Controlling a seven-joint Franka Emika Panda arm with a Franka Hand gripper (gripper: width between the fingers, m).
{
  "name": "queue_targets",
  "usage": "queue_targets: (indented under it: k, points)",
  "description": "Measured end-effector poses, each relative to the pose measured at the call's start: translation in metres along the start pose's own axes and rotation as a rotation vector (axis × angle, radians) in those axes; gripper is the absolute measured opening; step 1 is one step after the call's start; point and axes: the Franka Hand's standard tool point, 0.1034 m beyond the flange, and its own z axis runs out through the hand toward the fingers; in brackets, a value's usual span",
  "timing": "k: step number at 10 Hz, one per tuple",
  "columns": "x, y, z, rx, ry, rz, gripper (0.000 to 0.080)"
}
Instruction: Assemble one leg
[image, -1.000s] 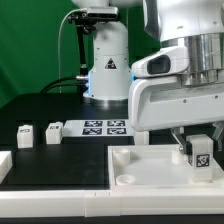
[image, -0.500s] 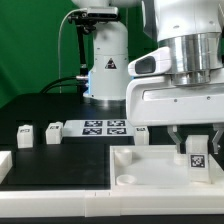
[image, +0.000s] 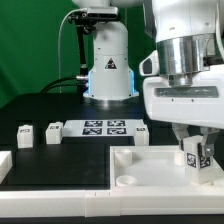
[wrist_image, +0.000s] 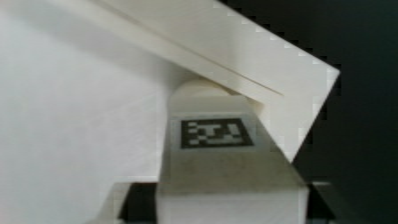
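Leg, small white stubby block with a square black-and-white tag (image: 197, 158), is clamped upright in the tool (image: 197, 150) at lower right, over the large flat white tabletop piece (image: 150, 160); insertion step, already twisted in its corner socket, next let go.

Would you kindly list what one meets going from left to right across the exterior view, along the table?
First loose leg → second loose leg → marker board → round socket in the tabletop → the leg held in the claw.
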Motion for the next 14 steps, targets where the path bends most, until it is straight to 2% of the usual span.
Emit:
queue_targets:
  k: [3, 4, 5, 6, 7, 10, 12, 14]
  points:
    - [-0.0003, 0.0008, 0.0001, 0.003, -0.008, 0.158, 0.0293]
    - [-0.0002, 0.001, 0.0005, 0.003, -0.008, 0.137, 0.0371]
    - [-0.0002, 0.001, 0.0005, 0.003, -0.008, 0.088, 0.0506]
    - [-0.0001, -0.0003, -0.0002, 0.004, -0.006, 0.012, 0.0506]
    - [0.0018, -0.0011, -0.0003, 0.004, -0.002, -0.168, 0.0624]
    - [0.0018, -0.0015, 0.0047, -0.011, 0.009, -0.662, 0.0644]
    - [0.0005, -0.0012, 0.0057, -0.033, 0.021, -0.976, 0.0649]
    - [-0.0027, -0.004, 0.003, -0.044, 0.03, -1.167, 0.0649]
